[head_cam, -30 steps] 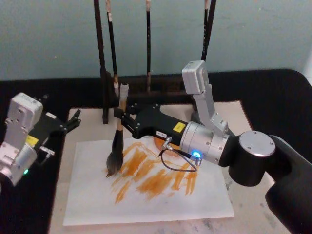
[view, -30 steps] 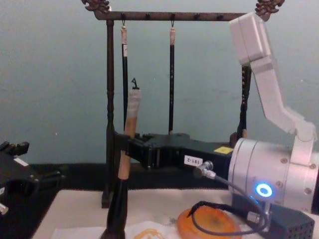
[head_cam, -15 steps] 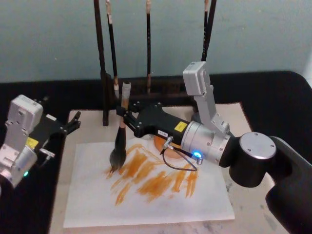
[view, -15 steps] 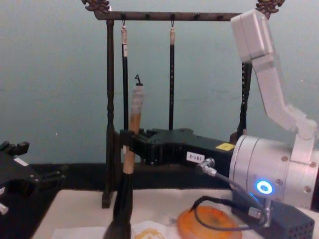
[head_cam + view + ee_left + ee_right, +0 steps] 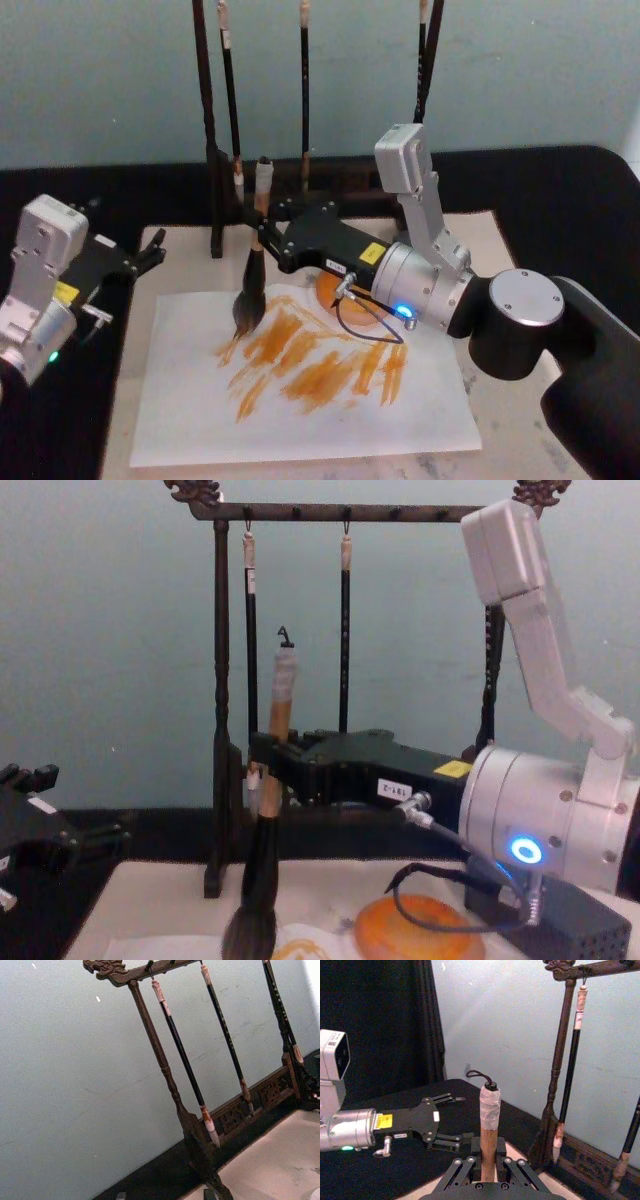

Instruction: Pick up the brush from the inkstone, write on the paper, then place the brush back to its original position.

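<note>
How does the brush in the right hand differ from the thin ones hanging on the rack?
The big brush has a thick tan handle and bushy head; the hanging brushes are thin, dark, small-tipped. The big brush is clamped in the right hand over the paper; the hanging brushes dangle from the rack. All point bristles down.

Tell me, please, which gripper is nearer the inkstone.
Right. The right gripper, gripping the brush, is just left of the inkstone; the left gripper sits beyond the paper's left edge.
</note>
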{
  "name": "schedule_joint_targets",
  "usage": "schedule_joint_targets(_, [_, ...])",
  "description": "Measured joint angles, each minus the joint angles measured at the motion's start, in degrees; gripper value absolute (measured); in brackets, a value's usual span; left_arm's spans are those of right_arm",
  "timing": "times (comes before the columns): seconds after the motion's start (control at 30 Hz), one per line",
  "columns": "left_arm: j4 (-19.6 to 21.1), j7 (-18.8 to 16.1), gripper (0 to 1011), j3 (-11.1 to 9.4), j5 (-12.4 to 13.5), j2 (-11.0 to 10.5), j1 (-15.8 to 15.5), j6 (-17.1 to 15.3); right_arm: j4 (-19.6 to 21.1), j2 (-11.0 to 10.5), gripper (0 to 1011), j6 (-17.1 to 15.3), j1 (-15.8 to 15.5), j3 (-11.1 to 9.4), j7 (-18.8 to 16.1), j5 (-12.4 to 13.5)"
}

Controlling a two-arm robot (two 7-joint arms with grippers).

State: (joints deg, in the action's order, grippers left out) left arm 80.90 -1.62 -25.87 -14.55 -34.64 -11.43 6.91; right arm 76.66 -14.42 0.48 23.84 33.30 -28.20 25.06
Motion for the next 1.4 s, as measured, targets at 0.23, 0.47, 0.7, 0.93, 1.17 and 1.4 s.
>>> schedule_joint_targets(0.23, [0.0, 0.0, 1001, 0.01, 0.0, 0.0, 0.0, 0.0, -0.58, 0.5, 155, 0.67, 0.06, -0.7, 0.58, -1.47])
schedule_joint_targets(0.47, [0.0, 0.0, 1001, 0.0, 0.0, 0.0, 0.0, 0.0, -0.82, 0.82, 155, 1.06, -0.14, -1.41, 0.99, -2.46])
schedule_joint_targets(0.7, [0.0, 0.0, 1001, 0.0, 0.0, 0.0, 0.0, 0.0, -0.82, 1.05, 155, 1.3, -0.4, -1.98, 1.21, -3.38])
schedule_joint_targets(0.93, [0.0, 0.0, 1001, 0.0, 0.0, 0.0, 0.0, 0.0, -0.28, 1.2, 155, 1.37, -0.8, -2.67, 1.4, -3.76])
schedule_joint_targets(1.17, [0.0, 0.0, 1001, 0.0, 0.0, 0.0, 0.0, 0.0, 1.83, 1.02, 155, 1.31, -1.8, -4.5, 1.5, -2.4])
schedule_joint_targets(1.4, [0.0, 0.0, 1001, 0.0, 0.0, 0.0, 0.0, 0.0, 4.72, 0.43, 155, 1.14, -3.55, -7.98, 2.5, 1.41])
